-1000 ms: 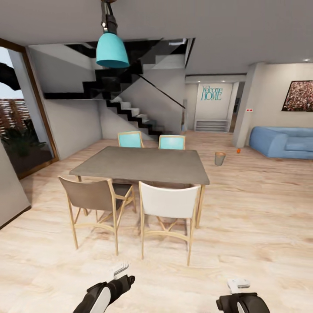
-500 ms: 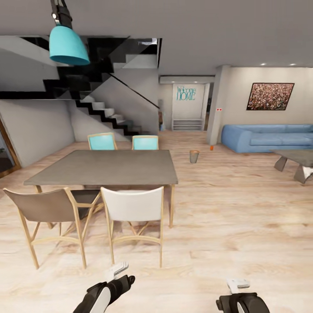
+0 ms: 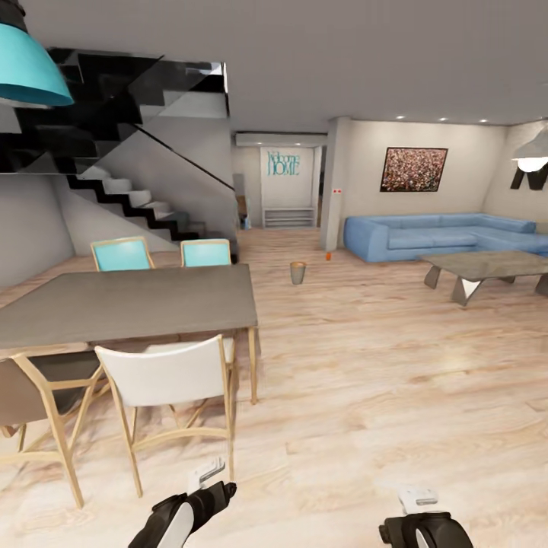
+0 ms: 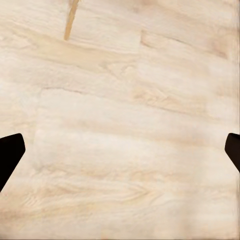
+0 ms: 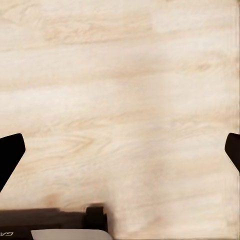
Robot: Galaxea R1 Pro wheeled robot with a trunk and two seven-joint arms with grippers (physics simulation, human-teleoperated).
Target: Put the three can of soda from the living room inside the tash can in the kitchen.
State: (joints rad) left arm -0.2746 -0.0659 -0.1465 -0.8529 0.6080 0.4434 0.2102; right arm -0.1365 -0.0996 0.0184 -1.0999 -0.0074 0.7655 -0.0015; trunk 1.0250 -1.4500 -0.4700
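Far across the plank floor stands the trash can [image 3: 297, 272], a small grey tapered bucket with a brown inside. A little beyond it, by the pillar, a small orange soda can [image 3: 328, 256] stands on the floor. The blue sofa [image 3: 426, 235] of the living room runs along the back right. My left gripper [image 3: 207, 476] and right gripper [image 3: 418, 498] hang low at the bottom of the head view, far from the can and the bucket. Both wrist views look down on bare planks, with dark fingertips [image 4: 10, 155] [image 5: 10, 156] spread to the frame's sides and nothing between them.
A grey dining table [image 3: 129, 304] with several chairs, one white [image 3: 164, 377], fills the left. A low coffee table [image 3: 487, 268] stands at the right before the sofa. Black stairs [image 3: 129, 198] rise at the back left. Open plank floor runs up the middle toward the bucket.
The whole head view has swung to the right: table and stairs slid left, the sofa shows more fully and the coffee table came into view. Both arms keep the same pose.
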